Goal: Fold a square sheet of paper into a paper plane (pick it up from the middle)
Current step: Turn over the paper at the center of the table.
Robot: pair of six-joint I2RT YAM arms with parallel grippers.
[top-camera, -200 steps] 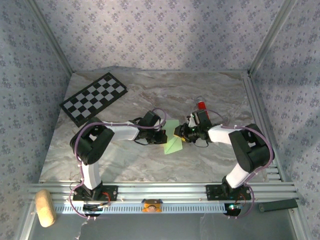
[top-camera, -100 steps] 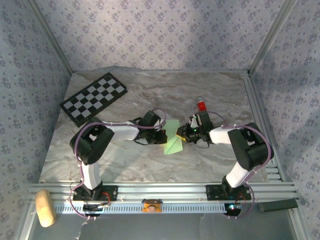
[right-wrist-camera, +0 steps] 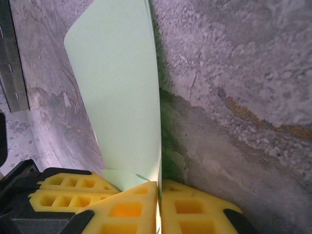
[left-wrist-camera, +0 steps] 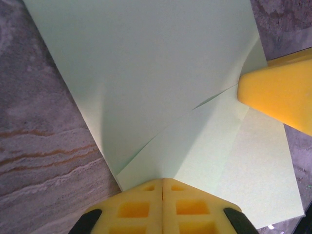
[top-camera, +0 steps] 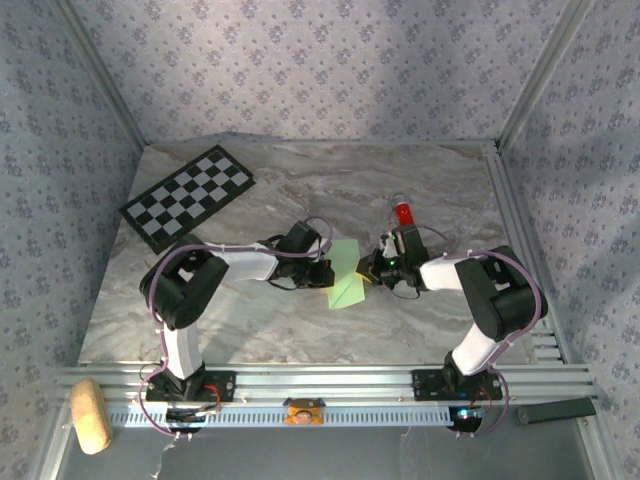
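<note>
Marble-pattern table (top-camera: 250,330), patterned walls on three sides. Checkerboard (top-camera: 188,197) lay well apart from the paper (top-camera: 345,286), to its left and further back. Left gripper (top-camera: 326,272) sat at the paper's left edge, pads pressed together with their tips pressing down on the sheet. Paper was mid-table between the two grippers, light green, partly folded, a creased flap across it. Right gripper (top-camera: 369,268) was at the paper's right edge, pads clamped on it, the sheet curving up from them. Red tube (top-camera: 404,212) stood upright near the paper, to its right and behind.
</note>
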